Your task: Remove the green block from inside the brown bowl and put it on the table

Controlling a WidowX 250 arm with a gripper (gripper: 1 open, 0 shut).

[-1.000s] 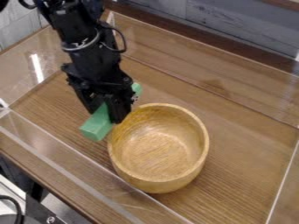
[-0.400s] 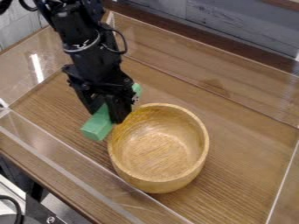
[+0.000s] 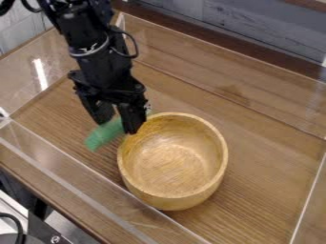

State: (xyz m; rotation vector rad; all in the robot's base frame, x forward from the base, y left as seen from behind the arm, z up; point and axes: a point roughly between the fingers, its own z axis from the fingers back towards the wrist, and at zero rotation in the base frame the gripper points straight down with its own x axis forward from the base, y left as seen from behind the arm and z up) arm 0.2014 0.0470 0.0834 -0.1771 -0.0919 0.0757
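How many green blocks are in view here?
1. The green block lies on the table, left of the brown bowl, partly hidden under the claw.

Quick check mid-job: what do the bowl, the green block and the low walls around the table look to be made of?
Brown bowl: wood by the look, thick-walled, grain lines visible, matte to satin finish.
Green block: uniform bright green, no grain showing; painted wood or plastic, cannot tell which.
Low walls: clear and glossy, the table shows through; likely acrylic.

One of each out here!
One green block (image 3: pixel 103 137), one brown bowl (image 3: pixel 174 160), one gripper (image 3: pixel 114 120), one table (image 3: pixel 254 105).
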